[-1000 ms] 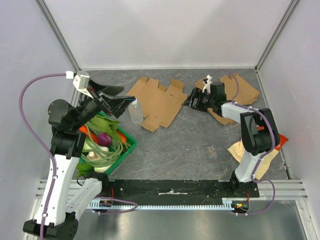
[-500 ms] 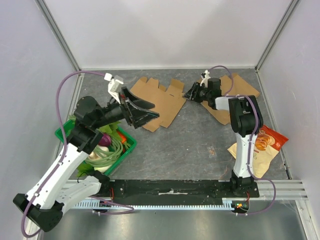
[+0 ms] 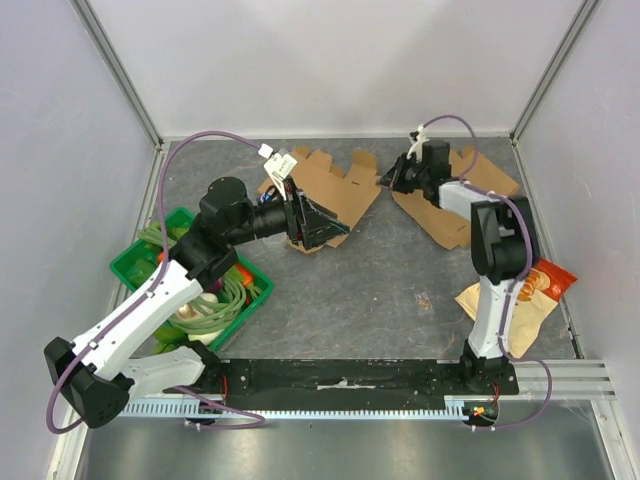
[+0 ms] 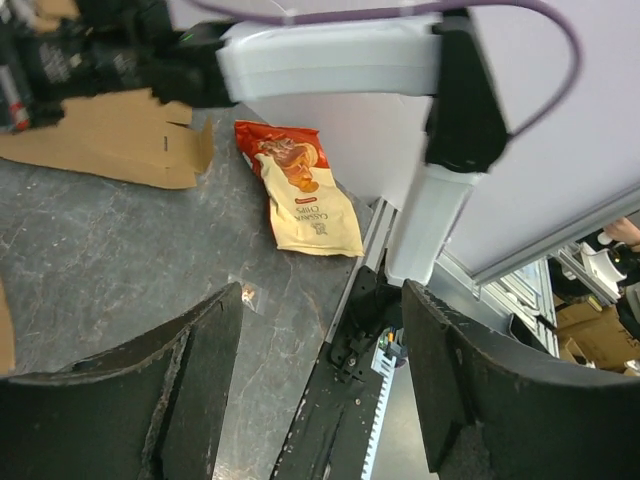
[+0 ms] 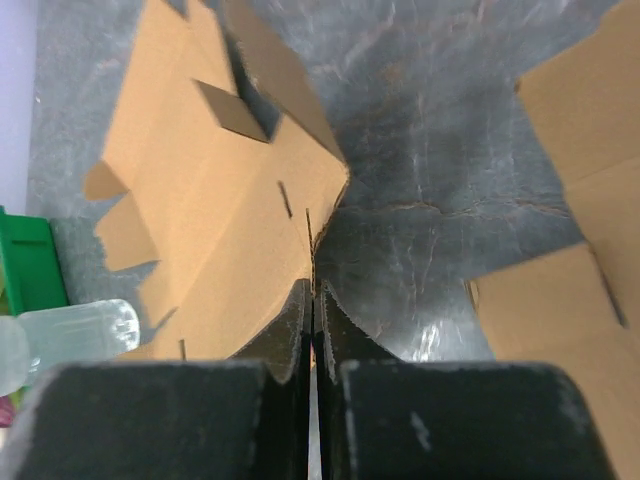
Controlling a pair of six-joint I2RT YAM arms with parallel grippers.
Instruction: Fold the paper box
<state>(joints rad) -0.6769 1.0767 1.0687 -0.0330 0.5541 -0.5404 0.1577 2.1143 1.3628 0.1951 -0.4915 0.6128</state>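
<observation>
The right gripper [image 5: 312, 290] has just closed, pinching the right edge of the flat box [image 3: 335, 190] lying at the back. The left gripper [image 3: 318, 228], jaws spread, has swung over its near edge, so folding looks ready to start.

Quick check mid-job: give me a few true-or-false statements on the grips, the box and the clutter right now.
1. The right gripper is shut on the edge of the flat box. True.
2. The left gripper is clamping the box. False: its jaws stand open with nothing between them.
3. The chip bag lies in the green basket. False: it lies on the table, on the right side.
4. A second cardboard sheet lies right of the flat box. True.
5. The box stands folded. False: it lies flat.
</observation>
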